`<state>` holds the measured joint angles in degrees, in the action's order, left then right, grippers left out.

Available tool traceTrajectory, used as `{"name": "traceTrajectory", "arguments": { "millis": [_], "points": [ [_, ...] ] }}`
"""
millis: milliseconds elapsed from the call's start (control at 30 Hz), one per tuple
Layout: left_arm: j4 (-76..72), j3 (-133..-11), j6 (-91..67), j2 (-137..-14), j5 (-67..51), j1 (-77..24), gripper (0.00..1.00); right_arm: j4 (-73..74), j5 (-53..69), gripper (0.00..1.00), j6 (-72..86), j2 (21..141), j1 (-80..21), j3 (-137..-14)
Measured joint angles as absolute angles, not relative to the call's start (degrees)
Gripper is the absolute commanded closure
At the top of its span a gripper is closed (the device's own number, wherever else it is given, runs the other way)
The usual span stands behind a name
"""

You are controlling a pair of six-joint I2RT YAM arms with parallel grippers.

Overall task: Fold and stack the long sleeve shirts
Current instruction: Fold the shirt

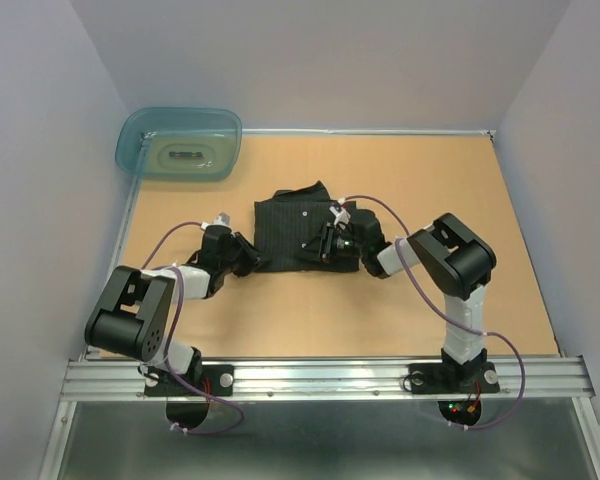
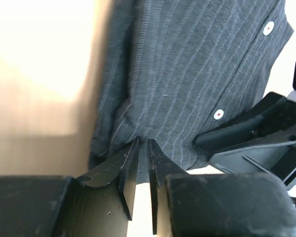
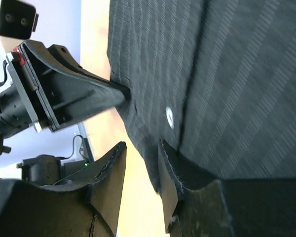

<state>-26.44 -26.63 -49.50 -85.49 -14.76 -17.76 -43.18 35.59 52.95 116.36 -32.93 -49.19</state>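
Lying folded in a rough rectangle mid-bench (image 1: 430, 170), the dark pinstriped shirt (image 1: 300, 232) is showing its pale buttons. The left end effector (image 2: 144, 143) is meeting the shirt's near-left edge with its fingers almost together; whether cloth is pinched I cannot tell. The right end effector (image 3: 138, 150) is standing partly open at the near-right edge, the hem running into its gap. A teal tub (image 1: 180, 143) is sitting at the far-left corner.
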Motion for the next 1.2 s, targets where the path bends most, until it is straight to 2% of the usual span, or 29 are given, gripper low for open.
{"name": "traceTrajectory", "arguments": {
  "millis": [133,233,300,333,367,467,633,800,967,1200],
  "points": [
    [-26.8,-22.8,-50.0,-81.2,-15.1,-15.6,0.72,-43.7,35.6,0.61,52.3,112.9,-31.7,-45.7],
    [-22.7,-22.0,-48.9,-76.0,-13.8,-15.1,0.67,-35.6,34.0,0.58,48.0,104.6,-29.6,-45.0],
    [-20.3,-22.1,-47.4,-72.4,-12.7,-15.1,0.58,-28.4,31.0,0.54,43.7,98.8,-29.0,-45.7],
    [-17.9,-23.1,-46.1,-70.0,-11.7,-15.0,0.47,-25.8,29.2,0.5,41.4,97.1,-28.7,-46.4],
    [-16.5,-24.3,-44.0,-68.5,-11.0,-15.0,0.42,-21.6,26.4,0.44,38.8,94.6,-28.4,-48.2],
    [-13.1,-30.0,-39.6,-67.5,-9.0,-15.0,0.33,-13.2,19.4,0.41,32.1,91.8,-28.2,-53.6],
    [-10.2,-41.3,-33.4,-74.0,-6.3,-15.5,0.33,-3.4,10.3,0.43,23.8,93.2,-28.2,-58.8],
    [-7.2,-47.5,-30.8,-85.6,-4.6,-16.8,0.38,3.0,6.3,0.44,19.8,97.6,-28.6,-59.0],
    [-2.8,-50.7,-29.4,-96.0,-3.5,-18.4,0.39,6.8,5.5,0.45,19.8,99.6,-31.5,-57.1],
    [0.1,-58.3,-26.8,-101.6,-0.7,-19.2,0.39,7.4,5.9,0.45,25.8,98.7,-39.9,-55.2]
  ]
}}
